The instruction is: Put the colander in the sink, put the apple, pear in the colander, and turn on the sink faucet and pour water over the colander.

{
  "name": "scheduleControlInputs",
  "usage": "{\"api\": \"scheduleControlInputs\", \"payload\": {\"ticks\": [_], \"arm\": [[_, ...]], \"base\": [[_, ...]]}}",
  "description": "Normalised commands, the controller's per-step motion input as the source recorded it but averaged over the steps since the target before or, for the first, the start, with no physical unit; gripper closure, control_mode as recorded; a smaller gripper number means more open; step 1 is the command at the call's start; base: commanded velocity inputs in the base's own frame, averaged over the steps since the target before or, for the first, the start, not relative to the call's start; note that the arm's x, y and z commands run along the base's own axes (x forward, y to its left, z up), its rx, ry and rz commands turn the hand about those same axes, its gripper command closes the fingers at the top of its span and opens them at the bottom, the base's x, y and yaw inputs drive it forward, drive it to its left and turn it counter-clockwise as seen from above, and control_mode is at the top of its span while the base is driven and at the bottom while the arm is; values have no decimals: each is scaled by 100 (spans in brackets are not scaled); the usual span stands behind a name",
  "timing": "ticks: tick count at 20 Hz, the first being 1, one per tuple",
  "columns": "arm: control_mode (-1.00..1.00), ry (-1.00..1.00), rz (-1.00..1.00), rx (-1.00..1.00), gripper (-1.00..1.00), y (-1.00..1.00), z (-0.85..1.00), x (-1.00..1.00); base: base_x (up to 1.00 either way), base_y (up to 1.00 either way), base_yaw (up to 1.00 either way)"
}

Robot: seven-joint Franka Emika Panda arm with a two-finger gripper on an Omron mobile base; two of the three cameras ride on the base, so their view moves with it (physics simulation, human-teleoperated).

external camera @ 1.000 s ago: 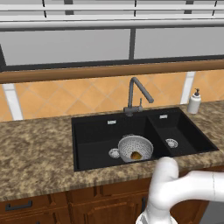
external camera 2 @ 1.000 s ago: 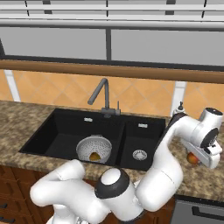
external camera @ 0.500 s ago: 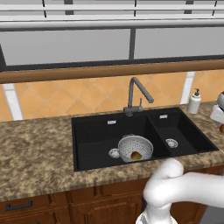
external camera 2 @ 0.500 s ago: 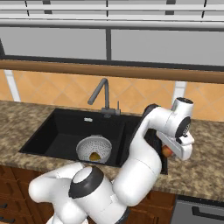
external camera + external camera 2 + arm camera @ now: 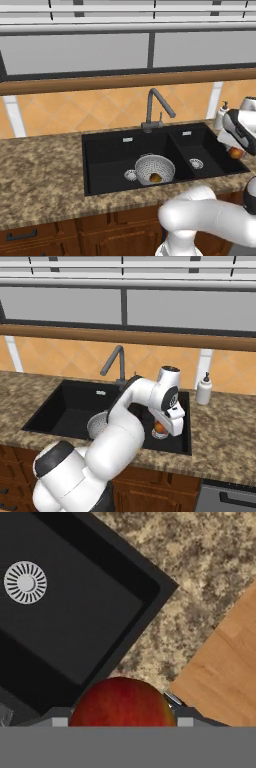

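My gripper (image 5: 161, 430) is shut on the red-orange apple (image 5: 122, 704) and hangs over the front right corner of the black sink's (image 5: 107, 150) smaller basin. In the left base view the gripper (image 5: 234, 149) with the apple (image 5: 235, 153) sits at the right edge. The grey perforated colander (image 5: 155, 167) stands in the larger basin by the drain, with the yellowish-brown pear (image 5: 155, 177) lying inside it. The dark sink faucet (image 5: 156, 107) rises behind the basins. No water shows at its spout.
A white soap dispenser (image 5: 203, 390) stands on the speckled granite counter (image 5: 40, 170) to the right of the sink, near its back right corner. The smaller basin's silver drain (image 5: 25, 582) lies below the hand. Wooden cabinet fronts (image 5: 75, 232) run under the counter's front edge.
The arm has swung left with the apple in its grip, from above the counter right of the sink to over the smaller basin's right front corner. Colander and pear have not moved.
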Motion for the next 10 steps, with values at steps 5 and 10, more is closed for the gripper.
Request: {"api": "scheduleControlInputs", "payload": {"ticks": [5,10], "arm": [[-100,0,5,-4,100,100,0,0],[-100,0,5,-4,100,100,0,0]], "base": [[0,0,0],[0,0,0]]}}
